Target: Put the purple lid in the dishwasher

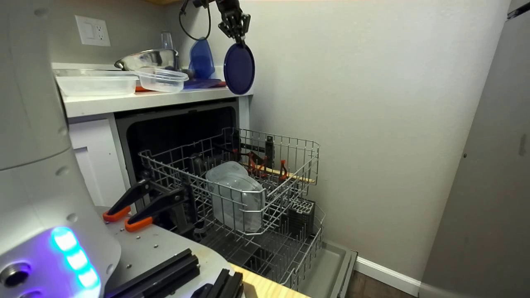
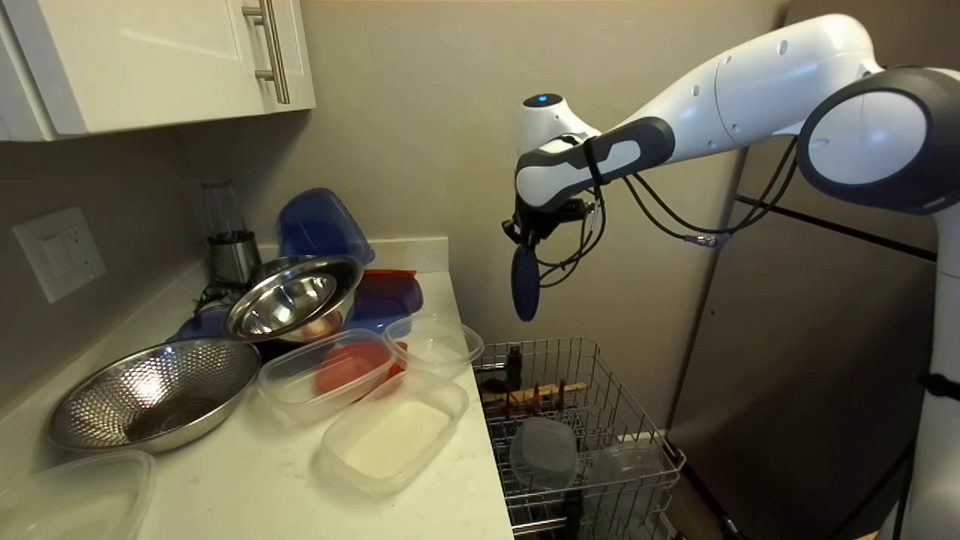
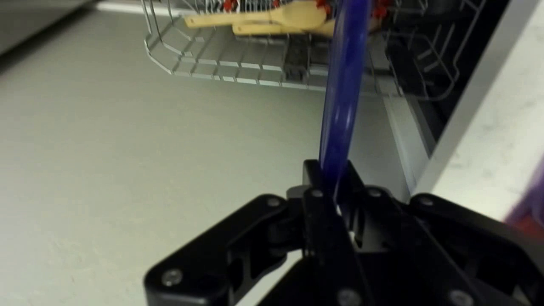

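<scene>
Lid (image 1: 239,69) in the hand (image 1: 240,42), higher than the dishwasher rack (image 1: 295,154); containers (image 2: 394,431) on counter (image 2: 240,480)

You're seeing a pale wall (image 2: 420,112) along the far edge of the worktop (image 2: 247,487); white cabinet (image 2: 172,60) is hanging over its back edge; dark brown floor (image 1: 374,287) is showing beyond its front edge.

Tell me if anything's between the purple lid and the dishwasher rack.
Nothing visible stands between them: the claw holds the lid upright, clear of the counter and higher than the upper rack. Inside the rack, spoons and clear containers take up some room.
</scene>
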You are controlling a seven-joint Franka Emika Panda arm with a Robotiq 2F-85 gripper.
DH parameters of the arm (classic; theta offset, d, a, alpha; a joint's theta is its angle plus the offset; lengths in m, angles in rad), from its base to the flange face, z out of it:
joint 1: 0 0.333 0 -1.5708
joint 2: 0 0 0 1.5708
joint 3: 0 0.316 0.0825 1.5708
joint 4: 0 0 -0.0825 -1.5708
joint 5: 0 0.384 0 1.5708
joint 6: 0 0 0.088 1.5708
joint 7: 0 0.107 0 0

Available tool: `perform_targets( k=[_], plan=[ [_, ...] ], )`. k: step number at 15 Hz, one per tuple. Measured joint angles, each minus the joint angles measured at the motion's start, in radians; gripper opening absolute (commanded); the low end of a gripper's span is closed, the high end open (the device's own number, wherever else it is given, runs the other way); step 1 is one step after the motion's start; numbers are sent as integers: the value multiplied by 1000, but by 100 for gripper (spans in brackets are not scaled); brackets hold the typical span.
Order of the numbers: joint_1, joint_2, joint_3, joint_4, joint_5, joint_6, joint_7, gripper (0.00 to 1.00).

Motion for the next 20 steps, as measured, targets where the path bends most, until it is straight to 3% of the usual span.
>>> perform_targets(
  k=[5,9,16,20],
  plan=[
    [-6,81,17,-46,130,-155,-2,7],
    [-10,155,33,-41,235,-204,-14,7],
    [-17,260,58,7,338,-174,-113,7],
    [-15,314,61,42,337,-89,-152,7]
  ],
)
